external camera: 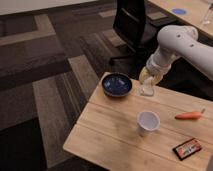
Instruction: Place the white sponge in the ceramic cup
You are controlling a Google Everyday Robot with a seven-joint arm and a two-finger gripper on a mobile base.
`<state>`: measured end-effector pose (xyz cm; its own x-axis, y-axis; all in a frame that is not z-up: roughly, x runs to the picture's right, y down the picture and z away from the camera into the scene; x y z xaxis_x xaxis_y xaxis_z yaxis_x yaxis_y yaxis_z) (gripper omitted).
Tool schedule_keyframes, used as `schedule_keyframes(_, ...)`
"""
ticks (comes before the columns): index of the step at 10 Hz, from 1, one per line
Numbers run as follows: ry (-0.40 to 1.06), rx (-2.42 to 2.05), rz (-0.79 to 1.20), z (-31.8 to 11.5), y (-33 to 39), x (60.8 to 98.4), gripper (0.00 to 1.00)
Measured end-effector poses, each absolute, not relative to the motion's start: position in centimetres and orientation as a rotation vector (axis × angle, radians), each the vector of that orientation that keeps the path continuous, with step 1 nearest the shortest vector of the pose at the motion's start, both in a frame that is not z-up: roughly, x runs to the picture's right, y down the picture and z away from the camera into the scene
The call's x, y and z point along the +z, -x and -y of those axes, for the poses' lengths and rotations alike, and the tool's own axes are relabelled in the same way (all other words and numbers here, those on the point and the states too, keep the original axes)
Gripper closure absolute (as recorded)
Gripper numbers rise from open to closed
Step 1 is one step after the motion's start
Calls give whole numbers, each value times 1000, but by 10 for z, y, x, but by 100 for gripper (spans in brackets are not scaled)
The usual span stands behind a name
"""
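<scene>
The ceramic cup (148,122) stands upright and empty in the middle of the wooden table (110,135). My gripper (147,88) hangs from the white arm near the table's far edge, to the right of the dark blue bowl and beyond the cup. It is shut on the white sponge (146,91), a small white block at its fingertips, held well above the tabletop.
A dark blue bowl (117,84) sits at the table's far left. An orange carrot (189,115) and a flat black-and-red packet (186,148) lie on the right. A black office chair (132,27) stands behind the table, on striped carpet.
</scene>
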<state>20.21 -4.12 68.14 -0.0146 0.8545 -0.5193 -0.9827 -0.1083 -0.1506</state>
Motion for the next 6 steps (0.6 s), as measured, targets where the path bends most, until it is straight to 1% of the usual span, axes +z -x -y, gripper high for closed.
schedule_keyframes(4, 570, 1586, -285, 42, -200, 682, 100)
schedule_keyframes(5, 570, 1578, -285, 40, -197, 679, 100)
schedule_keyframes(6, 569, 1535, -278, 35, -184, 667, 100)
